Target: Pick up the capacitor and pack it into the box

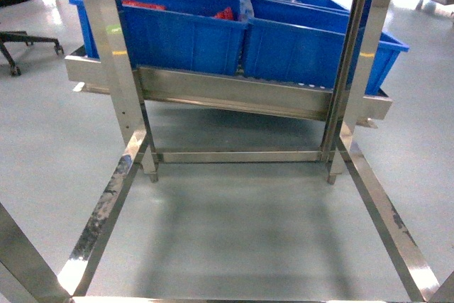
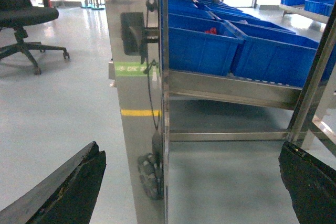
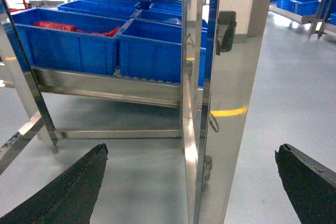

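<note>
**Rack in front, no capacitor or box found yet**

Steel rack [image 1: 234, 101] fills the view, w/ blue bins [image 1: 184, 33] on a separate low stand behind it. Left of rack, an office chair [image 2: 26, 14] on the grey floor. One bin, upper left on stand, holds red-orange bits [image 1: 145, 6]; too small to say if they're capacitors. Pink box not seen anywhere. Left gripper [image 2: 189, 182] and right gripper [image 3: 189, 182] both spread wide, nothing held, low before rack. Judgement: search step. Best to rise to see the top of the rack first, confirm part, locate box before reaching.
</note>
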